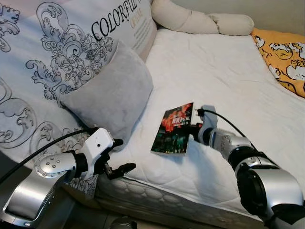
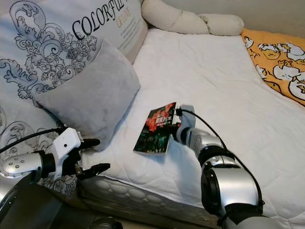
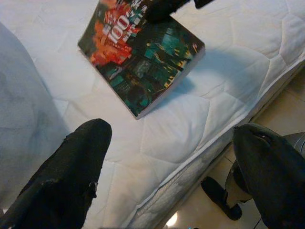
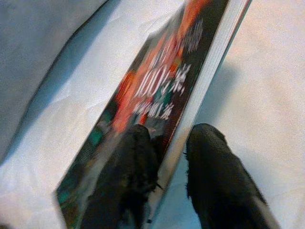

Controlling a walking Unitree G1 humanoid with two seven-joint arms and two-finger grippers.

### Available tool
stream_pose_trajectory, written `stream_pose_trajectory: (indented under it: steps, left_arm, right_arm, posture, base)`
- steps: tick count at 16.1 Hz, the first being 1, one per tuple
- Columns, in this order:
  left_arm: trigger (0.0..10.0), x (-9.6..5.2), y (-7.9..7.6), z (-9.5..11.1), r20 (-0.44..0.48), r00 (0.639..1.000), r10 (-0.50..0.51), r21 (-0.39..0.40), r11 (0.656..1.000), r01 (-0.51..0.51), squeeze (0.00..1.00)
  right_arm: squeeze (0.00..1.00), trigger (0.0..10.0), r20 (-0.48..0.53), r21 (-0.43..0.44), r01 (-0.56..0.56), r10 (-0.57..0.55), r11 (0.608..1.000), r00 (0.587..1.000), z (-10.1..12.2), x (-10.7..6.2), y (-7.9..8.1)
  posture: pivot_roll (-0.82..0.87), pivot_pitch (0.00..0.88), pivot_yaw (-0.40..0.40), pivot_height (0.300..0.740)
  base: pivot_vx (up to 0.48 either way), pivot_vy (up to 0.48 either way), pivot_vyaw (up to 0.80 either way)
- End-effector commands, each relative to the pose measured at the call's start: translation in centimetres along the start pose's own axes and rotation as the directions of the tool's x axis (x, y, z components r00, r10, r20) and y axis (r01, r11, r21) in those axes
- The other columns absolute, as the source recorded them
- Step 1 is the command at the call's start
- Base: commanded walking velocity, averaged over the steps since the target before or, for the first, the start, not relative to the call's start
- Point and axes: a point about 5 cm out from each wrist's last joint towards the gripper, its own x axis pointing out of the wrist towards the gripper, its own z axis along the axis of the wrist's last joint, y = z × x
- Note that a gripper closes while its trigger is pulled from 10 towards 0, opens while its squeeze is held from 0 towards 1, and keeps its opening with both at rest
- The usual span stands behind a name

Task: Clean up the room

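White quilted mattress (image 1: 224,86) fills the middle of the head views, and a paperback book (image 1: 174,129) with a dark cover of red, orange and teal lies on it a little below the centre of the frame, tilted with one long edge raised. The right gripper (image 4: 174,167) reaches in from the lower right of the frame and its jaws are clenched on the book: in the right wrist view one black finger (image 4: 131,176) presses on the printed cover and the other sits on the far side of the page edge, against the mattress side. A black cable runs over the silver wrist just behind it.

The left gripper (image 1: 116,155) hovers at the lower left of the frame, just off the mattress's front edge and near the grey cushion (image 1: 112,93), with its jaws spread apart and holding nothing; the left wrist view shows its two black fingers (image 3: 71,176) wide apart, with the book lying beyond them.

The grey cushion leans against a large white pillow (image 1: 57,52) printed with grey scrollwork and the word COLORFUL, at the upper left of the frame. A cream bolster (image 1: 200,19) lies along the top of the frame, and an orange blanket (image 1: 283,55) with white cartoon figures covers the upper right corner. Pale glossy floor (image 3: 209,205) shows below the mattress edge in the left wrist view
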Motion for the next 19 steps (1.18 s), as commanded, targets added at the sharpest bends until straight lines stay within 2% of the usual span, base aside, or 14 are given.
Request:
stream_pose_trajectory:
  steps: [1,5,7,9,10,11,15,19]
  left_arm:
    - [10.0,0.2,-0.1,0.2,-0.001,1.0,-0.011,0.005,1.0,0.011,0.0]
    - [10.0,0.8,0.0,0.3,0.004,1.0,-0.003,0.007,1.0,0.003,0.0]
    - [10.0,1.2,0.2,0.4,0.016,1.0,0.009,0.01,1.0,-0.009,0.0]
    - [10.0,1.6,0.2,0.6,0.032,0.999,0.005,0.005,1.0,-0.005,0.0]
    - [10.0,1.8,0.2,0.6,0.036,0.999,0.0,0.004,1.0,0.0,0.0]
    - [10.0,1.9,0.2,0.7,0.038,0.999,-0.007,0.004,1.0,0.007,0.0]
    - [10.0,2.4,0.3,0.7,0.018,1.0,-0.024,0.024,0.999,0.023,0.0]
    - [10.0,2.4,0.3,0.3,-0.006,1.0,-0.022,0.021,1.0,0.022,0.0]
  right_arm:
    - [1.0,10.0,0.027,-0.047,0.033,-0.032,0.998,0.999,1.1,-0.1,-0.1]
    - [1.0,10.0,0.046,-0.147,0.097,-0.091,0.984,0.995,1.3,-0.4,-1.0]
    - [1.0,10.0,0.08,-0.113,0.142,-0.134,0.983,0.988,1.5,-0.7,-1.9]
    - [1.0,10.0,0.089,-0.111,0.178,-0.169,0.978,0.982,0.4,-0.9,-2.5]
    - [0.53,10.0,0.08,-0.11,0.181,-0.173,0.977,0.982,-0.3,-0.8,-2.6]
    - [0.0,10.0,0.066,-0.113,0.185,-0.179,0.976,0.982,-1.1,-0.7,-2.6]
    - [0.0,10.0,-0.051,-0.109,0.246,-0.253,0.963,0.966,-5.3,-0.4,-2.2]
    - [0.0,10.0,-0.1,-0.1,0.195,-0.205,0.976,0.974,-7.0,0.3,-0.3]
  posture:
    - [0.15,0.0,-0.05,0.74]
    - [0.13,0.0,-0.059,0.74]
    - [0.12,0.0,-0.062,0.74]
    - [0.1,0.0,-0.059,0.74]
    - [0.09,0.0,-0.051,0.74]
    - [0.09,0.0,-0.049,0.74]
    - [0.08,0.0,-0.031,0.74]
    - [0.09,0.0,-0.024,0.74]
  base:
    - [0.0,0.0,0.0]
    - [0.0,0.0,0.0]
    - [0.0,0.0,0.0]
    - [0.0,0.0,0.0]
    - [0.0,0.0,0.0]
    - [0.0,0.0,0.0]
    - [0.0,0.0,0.0]
    - [0.0,0.0,0.0]
